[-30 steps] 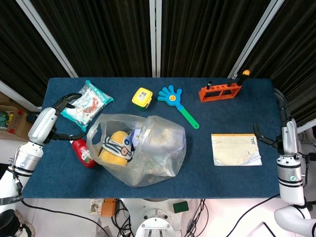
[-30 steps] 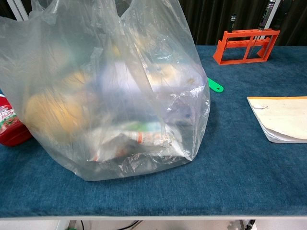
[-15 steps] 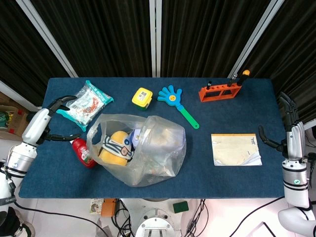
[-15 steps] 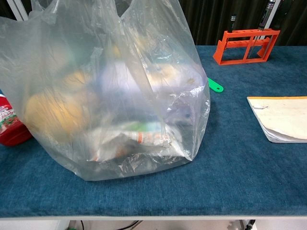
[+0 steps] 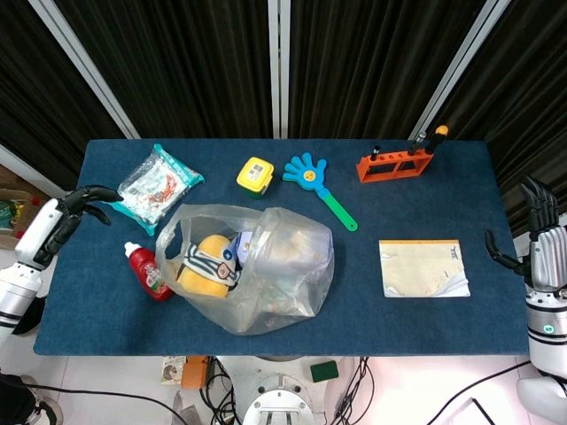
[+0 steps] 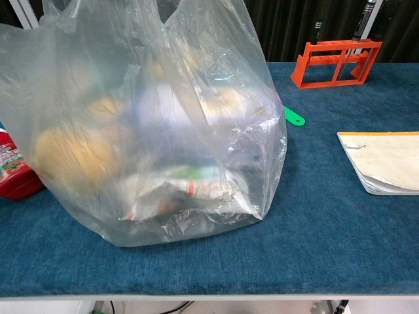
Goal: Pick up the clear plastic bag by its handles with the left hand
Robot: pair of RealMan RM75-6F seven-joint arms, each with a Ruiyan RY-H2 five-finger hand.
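Both hands hang empty at the frame edges, left hand (image 5: pixel 64 219) half-curled, right hand (image 5: pixel 542 241) spread; clear plastic bag (image 5: pixel 252 266) sits untouched at centre.

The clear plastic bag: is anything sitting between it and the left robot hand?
Yes. A red sauce bottle lies on the table against the clear plastic bag, on the side facing the left robot hand. The handles by the bag's mouth look reachable above it.

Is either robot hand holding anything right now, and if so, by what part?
Nothing is held. The left hand and right hand sit at the table's edges, apart from the clear plastic bag.
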